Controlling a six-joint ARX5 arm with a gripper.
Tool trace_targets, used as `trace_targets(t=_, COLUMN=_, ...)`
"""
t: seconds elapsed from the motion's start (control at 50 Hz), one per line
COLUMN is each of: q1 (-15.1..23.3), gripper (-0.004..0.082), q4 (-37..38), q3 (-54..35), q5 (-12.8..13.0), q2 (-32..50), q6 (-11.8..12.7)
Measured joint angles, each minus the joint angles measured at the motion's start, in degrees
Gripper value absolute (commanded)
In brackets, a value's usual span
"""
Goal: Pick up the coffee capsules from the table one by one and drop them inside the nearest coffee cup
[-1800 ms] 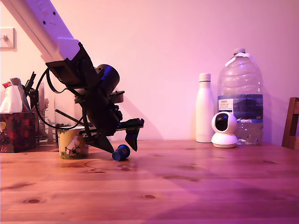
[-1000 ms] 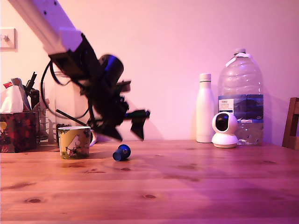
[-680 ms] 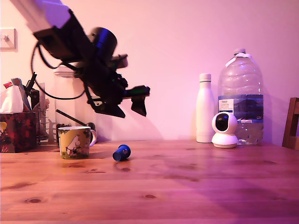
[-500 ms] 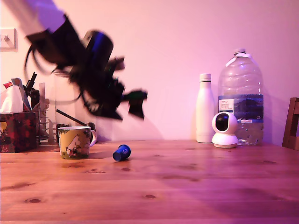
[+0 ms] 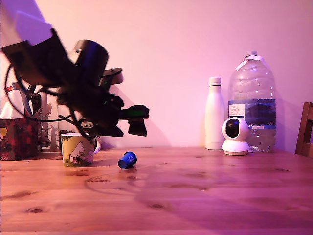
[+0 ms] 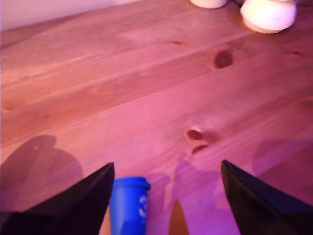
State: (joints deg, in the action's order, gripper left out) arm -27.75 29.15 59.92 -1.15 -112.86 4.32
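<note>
A dark-blue coffee capsule lies on its side on the wooden table, just to the exterior view's right of the coffee cup, a short mug with a yellow-green cartoon print. My gripper hangs in the air above the capsule, a little to the exterior view's right of the cup, clear of both. In the wrist view my gripper is open, its dark fingers spread wide with nothing between them. The capsule shows on the table close to one fingertip.
At the exterior view's right stand a white bottle, a big water jug and a small white camera, with a chair at the edge. A tissue box and clutter sit behind the cup.
The gripper lifted off the table without the capsule, swung up, then came a little lower. The capsule stayed where it lay. The cup has not moved.
</note>
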Motion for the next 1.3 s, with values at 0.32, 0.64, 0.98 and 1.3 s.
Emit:
trace_targets(t=0.32, q1=0.0, gripper=0.0623, q4=11.0, q3=-7.8, q5=0.1, q2=0.0, q6=0.0)
trace_targets(t=0.64, q1=0.0, gripper=0.0624, q4=10.9, q3=-8.5, q5=0.9, q2=0.0, q6=0.0)
trace_targets(t=0.98, q1=0.0, gripper=0.0624, q4=9.7, q3=-8.5, q5=1.0, q2=0.0, q6=0.0)
trace_targets(t=1.3, q1=0.0, gripper=0.0623, q4=7.9, q3=-8.5, q5=0.8, q2=0.0, q6=0.0)
